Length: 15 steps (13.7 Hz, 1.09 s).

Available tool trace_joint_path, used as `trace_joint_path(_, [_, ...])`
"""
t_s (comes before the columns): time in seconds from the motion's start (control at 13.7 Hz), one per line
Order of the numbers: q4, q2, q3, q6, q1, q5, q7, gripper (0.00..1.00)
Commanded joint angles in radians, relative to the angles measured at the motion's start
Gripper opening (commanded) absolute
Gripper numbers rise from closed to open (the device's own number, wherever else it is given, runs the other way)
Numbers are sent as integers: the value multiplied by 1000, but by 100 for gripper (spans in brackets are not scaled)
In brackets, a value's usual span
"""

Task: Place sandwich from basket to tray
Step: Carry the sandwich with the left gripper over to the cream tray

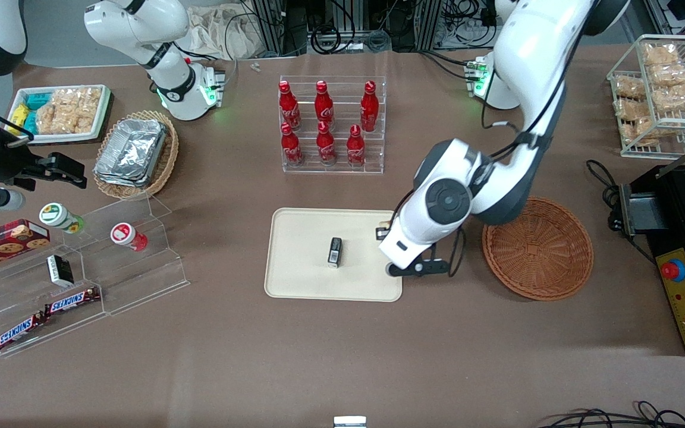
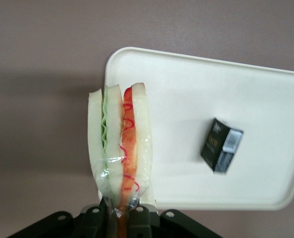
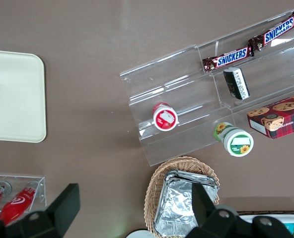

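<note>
Closest to the wrist camera, we see the gripper (image 2: 121, 214) with its jaws clamped on the sandwich (image 2: 120, 144), which stands on edge (filling of green and red facing the lens) above the tray's (image 2: 186, 94) rim. From the front, the gripper (image 1: 385, 230) hangs at the tray's (image 1: 301, 238) three o'clock edge. On the tray lies a small black box (image 1: 335, 251). At three o'clock of the tray sits the basket (image 1: 539, 249).

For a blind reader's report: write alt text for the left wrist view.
The working arm's pincer is shut on a wrapped sandwich of white bread with red and green filling, held on edge over the brown table at the rim of the cream tray. A small black box lies on the tray.
</note>
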Motion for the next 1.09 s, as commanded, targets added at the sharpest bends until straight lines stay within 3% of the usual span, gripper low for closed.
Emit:
trace_joint_path(0.0, [45,97,1,44,-4,13,0,6])
trace_joint_path(0.22, [49,142,-2,51,-6,13,8,6])
trace_joint_path(0.29, [49,148,-9,51,-6,11,15,11])
trace_joint_path(0.36, [48,149,-12,52,-6,11,15,25])
trace_joint_path(0.51, [49,151,-12,51,-6,11,17,97])
trace_joint_path(1.02, [49,90,-9,-50,10,14,15,99])
